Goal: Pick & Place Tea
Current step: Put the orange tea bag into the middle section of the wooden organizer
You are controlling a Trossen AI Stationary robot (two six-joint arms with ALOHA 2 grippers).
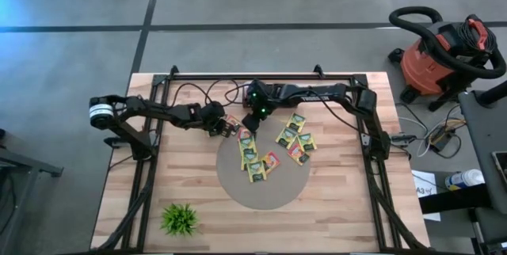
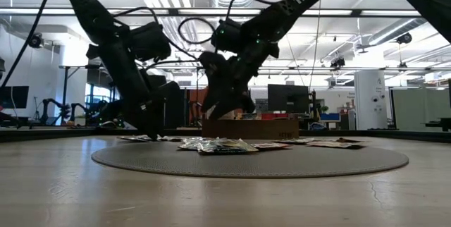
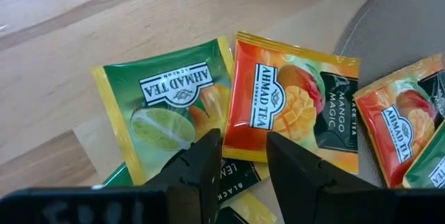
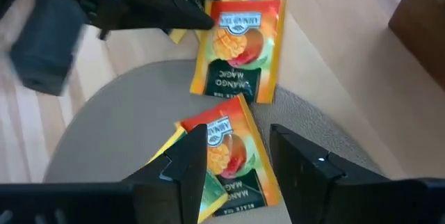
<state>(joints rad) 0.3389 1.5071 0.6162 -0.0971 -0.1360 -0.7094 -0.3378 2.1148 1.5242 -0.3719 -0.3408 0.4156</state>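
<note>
Tea sachets, small flat squares of glossy foil in yellow-green and orange-red with dark label panels [image 1: 273,146], lie scattered over the far half of a round grey mat [image 1: 264,177], a few spilling off the mat's far-left edge onto the wood. That mat is my landmark: it sits in the middle of the pale plank worktop [image 1: 341,207], which is the biggest thing here apart from the red and black shop vacuum [image 1: 444,53] standing on the floor well off to the mat's far right.

Two dark arms reach in over the mat's far edge. The left tool [image 1: 227,128] hovers just off the mat's far-left rim, its fingers [image 3: 201,165] parted a little with nothing between them; right below it lie a green lime-printed sachet [image 3: 170,109] and an orange mango-printed sachet [image 3: 292,109], edges overlapping, on bare wood beside the mat. The right tool [image 1: 255,120] hangs over the mat's far edge, close beside the left one, its fingers [image 4: 188,158] likewise slightly apart and empty, above another orange mango sachet [image 4: 233,158] lying on the mat. Neither tool touches a sachet that I can see.

A small green spiky plant [image 1: 181,218] stands near the worktop's front, to the mat's near left, well apart from the sachets.
</note>
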